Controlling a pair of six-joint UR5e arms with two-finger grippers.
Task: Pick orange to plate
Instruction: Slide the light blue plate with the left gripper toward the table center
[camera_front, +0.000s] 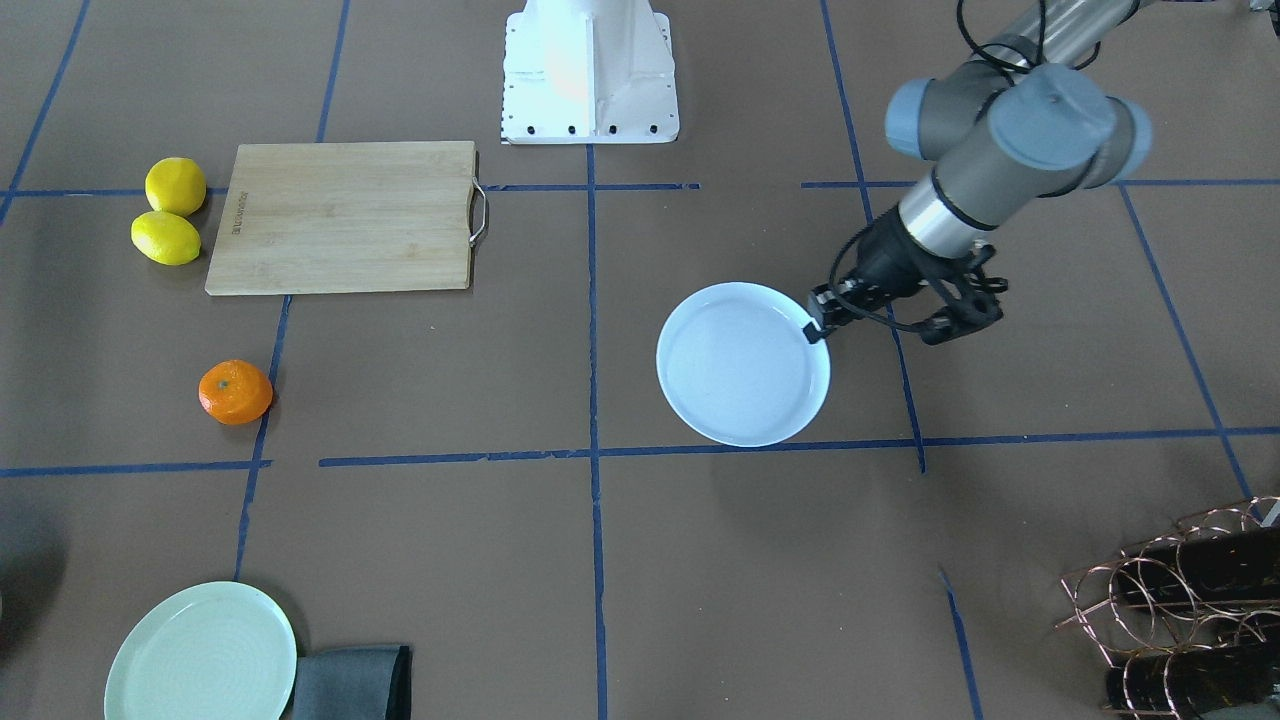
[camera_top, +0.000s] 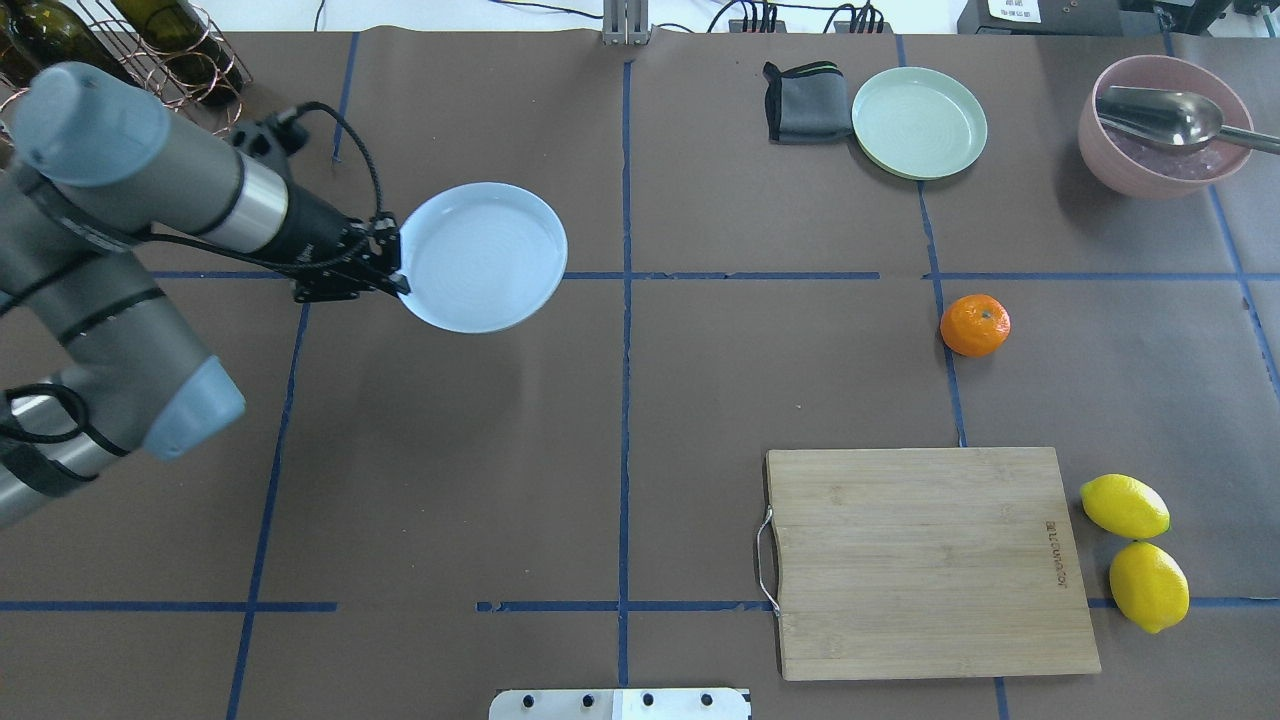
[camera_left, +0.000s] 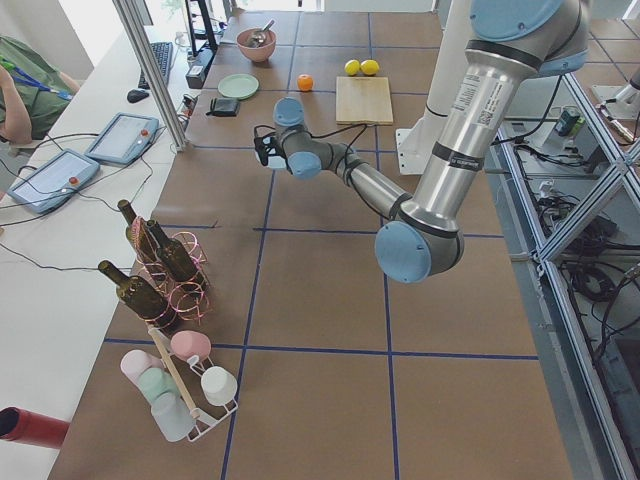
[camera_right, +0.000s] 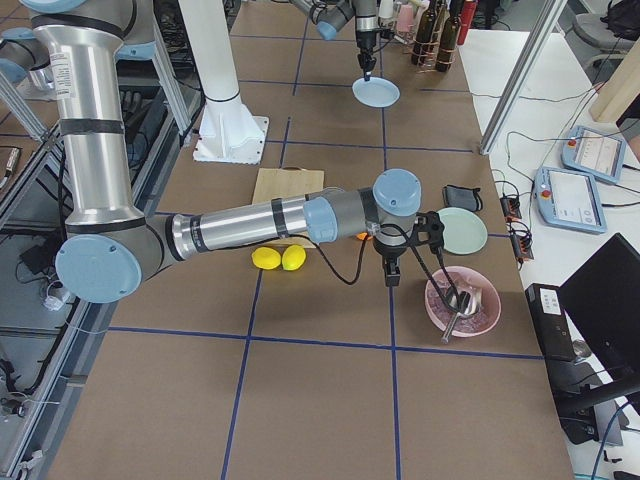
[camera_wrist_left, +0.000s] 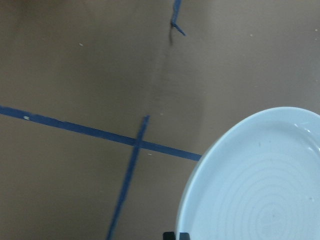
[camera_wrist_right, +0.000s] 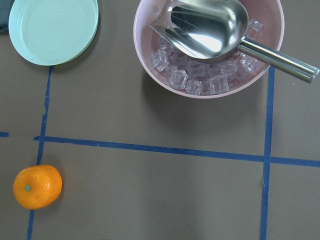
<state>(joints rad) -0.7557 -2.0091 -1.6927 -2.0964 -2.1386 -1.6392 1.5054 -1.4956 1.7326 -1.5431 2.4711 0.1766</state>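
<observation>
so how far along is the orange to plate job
Nothing done yet: the orange sits on the table, well away from the plate, which is empty. In hand: the left gripper seems to pinch the plate's rim. Left: picking the orange and setting it on the plate.

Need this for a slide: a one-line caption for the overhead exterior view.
Left pincer grips the plate rim; the orange sits far right.

Overhead camera's up behind the robot, looking forward and down on the brown desk. Front-facing one stares back from across, steep. Two side cameras watch from the desk ends, far off. Left wrist camera's tight on the round pale blue-white plate, upper left in overhead; right wrist looks down on the pink ice bowl and the small bright-orange citrus, overhead's right.
</observation>
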